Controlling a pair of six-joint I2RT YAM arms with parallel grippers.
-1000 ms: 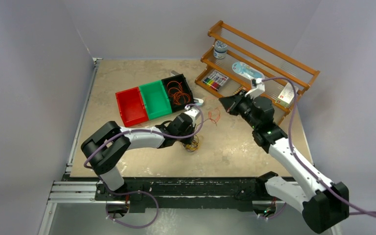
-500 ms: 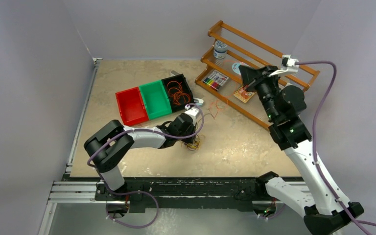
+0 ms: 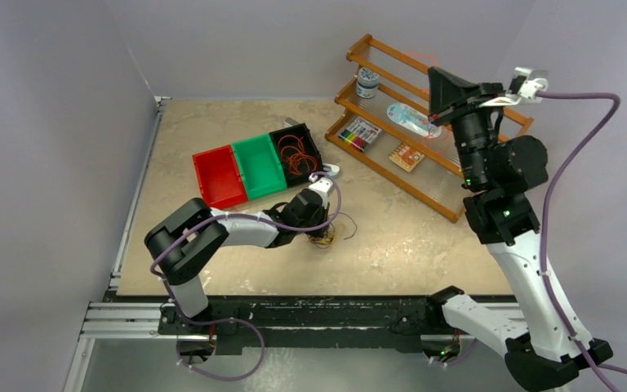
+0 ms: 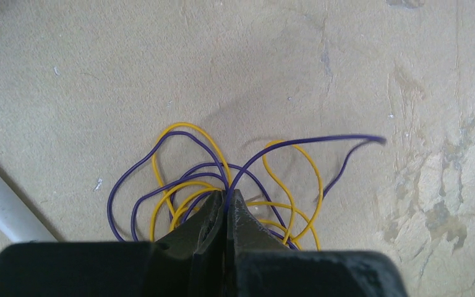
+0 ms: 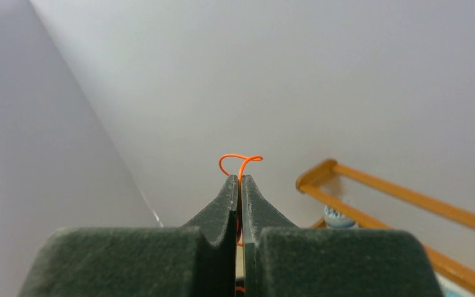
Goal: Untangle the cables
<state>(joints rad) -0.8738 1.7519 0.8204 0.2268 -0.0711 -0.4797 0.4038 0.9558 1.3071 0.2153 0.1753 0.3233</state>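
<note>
The cables (image 4: 179,185) are thin yellow and purple loops tangled on the table, seen in the top view as a small bundle (image 3: 324,239) at the table's middle. My left gripper (image 4: 227,195) is shut, pinching a purple cable (image 4: 297,143) in that bundle against the table; from above the left gripper (image 3: 322,232) points down into it. My right gripper (image 5: 240,179) is shut on a thin orange cable (image 5: 241,159) that curls above its tips. The right gripper (image 3: 434,75) is raised high over the wooden rack, with the orange cable (image 3: 419,59) faint above it.
Red (image 3: 219,176), green (image 3: 260,166) and black (image 3: 287,137) bins sit in a row at the back left; the black one holds orange wires (image 3: 296,153). A wooden rack (image 3: 385,167) at the back right carries a marker box (image 3: 359,133), a jar (image 3: 367,82) and small packs.
The right arm has swung up and to the right, carrying the orange cable off the table and away from the bundle. The left gripper has stayed shut on the bundle.
</note>
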